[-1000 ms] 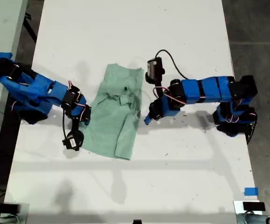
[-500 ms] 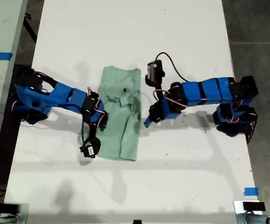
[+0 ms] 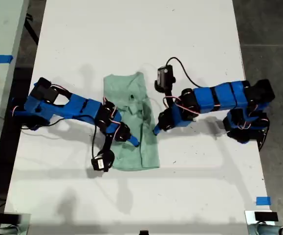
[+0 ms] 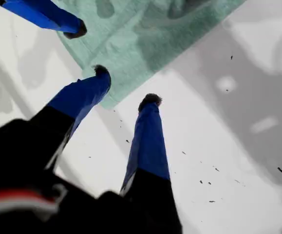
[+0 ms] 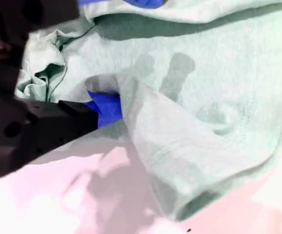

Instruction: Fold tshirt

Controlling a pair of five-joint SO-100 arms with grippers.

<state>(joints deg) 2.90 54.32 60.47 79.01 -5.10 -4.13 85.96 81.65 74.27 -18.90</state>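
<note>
Swung in from the exterior view's left over the past second, your second claw (image 3: 131, 141) has dragged one side of the tshirt (image 3: 131, 98) across itself, narrowing it to a long strip in the middle of the white surface (image 3: 131, 29). That claw has opened at a fold, with cloth draped over its blue finger in the second wrist view. Your first claw (image 3: 156, 129) stands spread wide and holds nothing, at the shirt's edge on the exterior view's right; one tip is at the hem and the other over bare surface.

The risk is a messy release. With the second claw open and cloth bunched over its finger, the flap will likely slump crooked or drag back as the claw pulls out. The two claws are also close enough to collide.
</note>
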